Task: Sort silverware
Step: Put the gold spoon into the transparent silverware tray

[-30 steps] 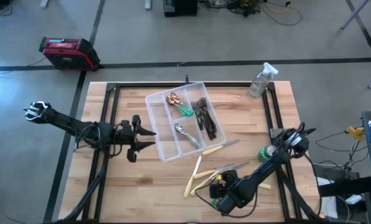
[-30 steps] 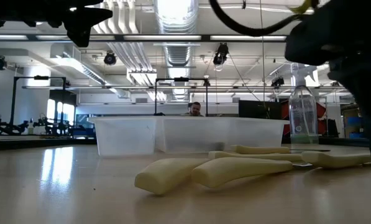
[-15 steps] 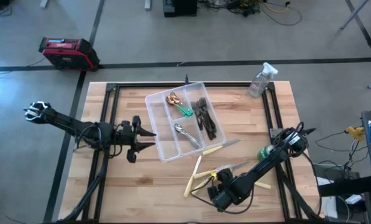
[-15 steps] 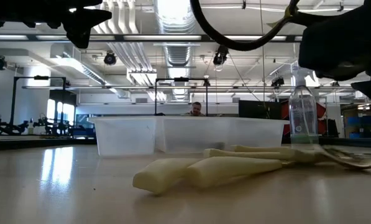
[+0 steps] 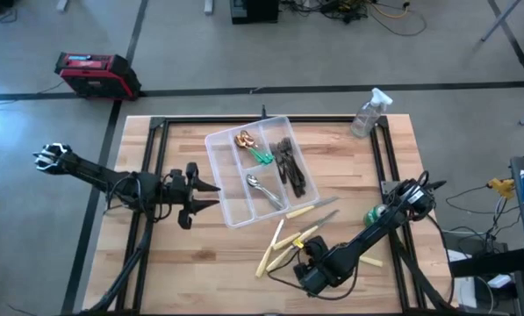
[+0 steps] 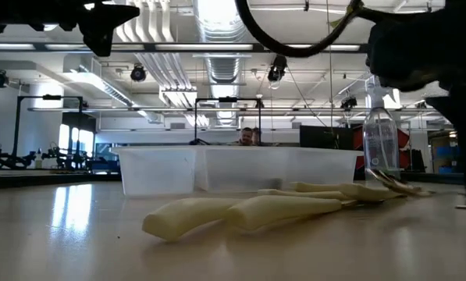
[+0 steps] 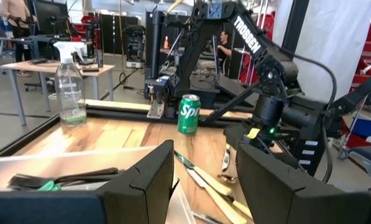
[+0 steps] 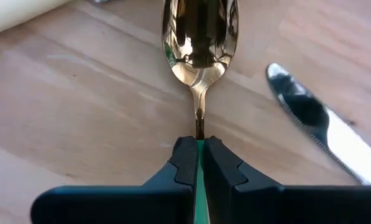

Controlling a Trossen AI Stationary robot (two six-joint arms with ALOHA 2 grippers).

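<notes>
Right end effector [image 8: 198, 163] is at the near edge of the tabletop [image 5: 200, 263], low over the wood, fingers pinched tight on the thin green handle of a gold-bowled spoon [image 8: 199, 37]. Spoon's long axis runs straight out from between the fingertips, bowl leading, concave face toward the wrist camera. Can't tell if the bowl touches the wood or hangs just above it. In the high view this end effector [image 5: 310, 274] is just near-side of the loose pile.

Just beside the spoon bowl: a silver serrated knife blade [image 8: 316, 121] flat on the wood, lying diagonal to the spoon.

Loose pile, still unsorted: several cream-yellow-handled knives [image 5: 283, 246] lying roughly parallel, diagonal across the boards, with one more [image 5: 310, 209] closer to the tray. From the low view they lie flat, handles [image 6: 240, 215] toward that camera.

Next out: clear plastic divided tray [image 5: 224, 189] mid-table, partly filled. Shiny silver spoons [image 5: 263, 190] in one lane, dark forks [image 5: 290, 162] in another, gold spoons with green-handled pieces [image 5: 251, 147] at the far end. The forks lie along their lane, the spoons diagonally in theirs.

Judgement: roughly half to two-thirds done. Left to do: the held spoon plus the knife pile.

Left end effector [image 5: 207, 195] waits beside the tray's left side, fingers spread, nothing held.

Far right corner: clear spray bottle [image 5: 368, 112]. Green soda can [image 7: 187, 114] near the right arm's base.
</notes>
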